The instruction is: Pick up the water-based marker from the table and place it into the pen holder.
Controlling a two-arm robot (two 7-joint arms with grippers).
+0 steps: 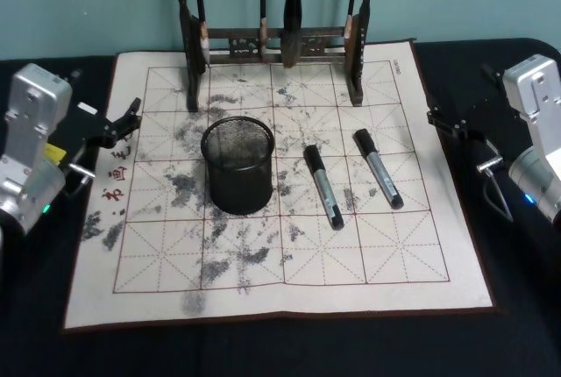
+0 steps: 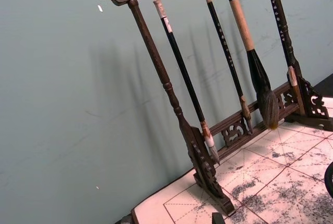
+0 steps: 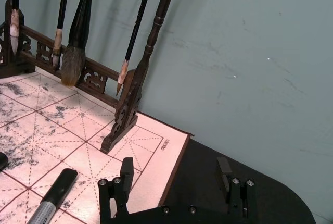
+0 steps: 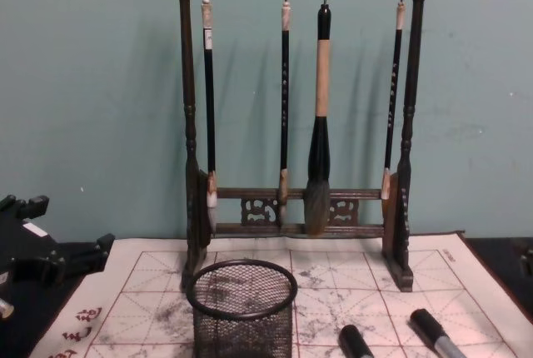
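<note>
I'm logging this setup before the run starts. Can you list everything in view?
pen holder: one, black mesh, upright on the mat, left of centre.
markers: two, black caps and grey barrels, lying apart on the mat, right of the holder.
brush rack: one, dark wood, at the mat's far edge.
brushes: four, mostly dark, hanging from the rack.
mat: one, pale with red grid and ink stains, on the table.
table: one, black, under the mat.
left pincer: one, black, open, at the mat's left edge.
right pincer: one, black, open, beside the mat's right edge.
</note>
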